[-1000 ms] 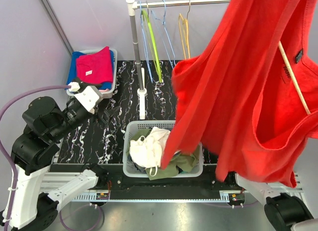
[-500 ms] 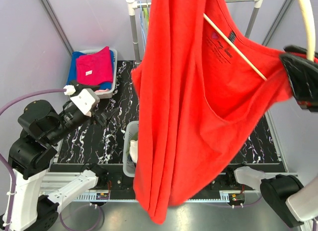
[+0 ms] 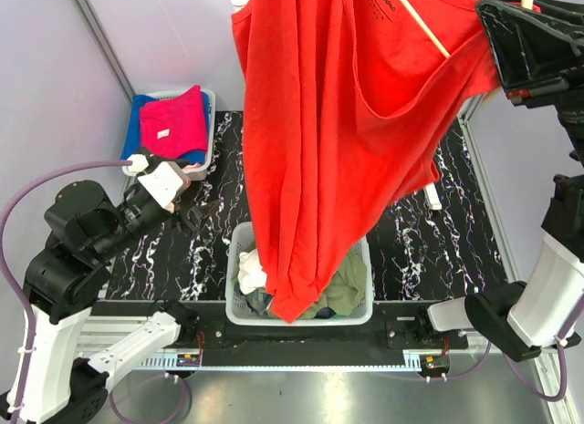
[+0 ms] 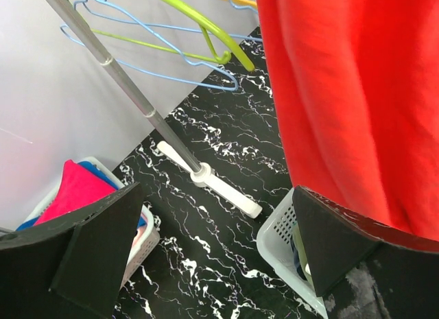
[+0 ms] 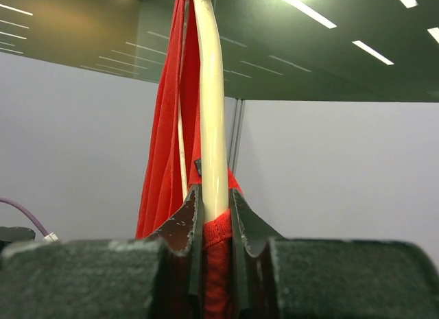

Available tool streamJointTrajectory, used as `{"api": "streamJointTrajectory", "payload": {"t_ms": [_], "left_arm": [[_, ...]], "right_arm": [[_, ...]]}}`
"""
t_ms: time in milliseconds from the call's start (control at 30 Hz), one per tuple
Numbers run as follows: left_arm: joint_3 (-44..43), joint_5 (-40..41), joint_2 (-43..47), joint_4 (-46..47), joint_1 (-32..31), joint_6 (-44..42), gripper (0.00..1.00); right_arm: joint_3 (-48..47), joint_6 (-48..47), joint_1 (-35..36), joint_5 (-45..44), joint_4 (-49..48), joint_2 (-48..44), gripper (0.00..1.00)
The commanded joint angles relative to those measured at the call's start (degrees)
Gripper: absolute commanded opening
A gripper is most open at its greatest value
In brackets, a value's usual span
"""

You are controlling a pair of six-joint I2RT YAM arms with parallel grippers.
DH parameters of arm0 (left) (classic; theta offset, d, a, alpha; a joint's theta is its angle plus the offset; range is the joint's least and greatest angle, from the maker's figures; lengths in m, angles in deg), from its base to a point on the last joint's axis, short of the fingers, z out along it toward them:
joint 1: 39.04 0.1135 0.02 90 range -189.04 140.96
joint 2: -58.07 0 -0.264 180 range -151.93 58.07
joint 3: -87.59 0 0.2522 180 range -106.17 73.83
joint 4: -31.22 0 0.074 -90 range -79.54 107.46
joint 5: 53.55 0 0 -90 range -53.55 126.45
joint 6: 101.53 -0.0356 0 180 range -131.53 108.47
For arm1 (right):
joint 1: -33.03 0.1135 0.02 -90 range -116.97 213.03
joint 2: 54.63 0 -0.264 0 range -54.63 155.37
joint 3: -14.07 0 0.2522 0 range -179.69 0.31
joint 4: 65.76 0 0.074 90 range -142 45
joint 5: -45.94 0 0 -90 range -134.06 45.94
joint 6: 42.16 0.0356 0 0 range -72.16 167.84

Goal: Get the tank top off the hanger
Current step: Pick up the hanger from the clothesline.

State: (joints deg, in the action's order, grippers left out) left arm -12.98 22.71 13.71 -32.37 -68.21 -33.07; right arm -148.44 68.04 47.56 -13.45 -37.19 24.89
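Observation:
A red tank top [image 3: 338,141] hangs on a cream hanger [image 3: 422,25], held high close to the top camera; its hem dangles over the white basket [image 3: 362,307]. My right gripper [image 3: 525,50] is at the top right, shut on the hanger arm [image 5: 211,127] with the red strap [image 5: 218,230] pinched between the jaws. My left gripper [image 3: 187,214] is open and empty at the left, above the black marbled table; in its wrist view the red cloth [image 4: 357,99] hangs to the right of the fingers [image 4: 96,250].
A white basket of clothes sits at the near middle of the table [image 3: 201,251]. A bin with pink and blue clothes [image 3: 173,123] stands at the back left. The rack pole [image 4: 123,86] with its white foot [image 4: 212,182] and green and blue hangers [image 4: 199,38] stands behind.
The right arm has swung the hanger and tank top up and back, so the hem now hangs over the basket. The left arm has barely moved.

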Motion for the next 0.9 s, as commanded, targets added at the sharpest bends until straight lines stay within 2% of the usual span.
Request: {"api": "streamJointTrajectory", "payload": {"t_ms": [0, 167, 400, 600, 733, 867], "left_arm": [[0.8, -1.0, 0.0, 2.4, 0.2, -0.2, 0.99], [1.1, -1.0, 0.0, 2.4, 0.3, -0.3, 0.99], [-1.1, -1.0, -0.5, 2.5, 0.3, -0.3, 0.99], [-4.7, -1.7, -1.8, 2.5, 0.3, 0.0, 0.99], [-7.5, -4.7, -2.3, 1.3, 0.3, -0.2, 0.99], [-10.3, -11.1, -1.4, 0.3, 0.2, -1.2, 0.99]], "right_arm": [[1.1, 2.1, -0.1, -3.3, -8.7, -0.4, 0.0], [5.9, 1.4, 0.0, 2.1, -4.7, -2.7, 0.0], [30.8, -1.2, 0.0, 10.9, -4.4, -13.9, 0.0], [42.6, -6.7, -0.1, 15.7, 2.9, -21.0, 0.0], [46.5, -11.1, -0.1, 18.2, 8.8, -23.2, 0.0], [48.3, -14.9, 0.0, 20.5, 17.3, -24.2, 0.0]]}}
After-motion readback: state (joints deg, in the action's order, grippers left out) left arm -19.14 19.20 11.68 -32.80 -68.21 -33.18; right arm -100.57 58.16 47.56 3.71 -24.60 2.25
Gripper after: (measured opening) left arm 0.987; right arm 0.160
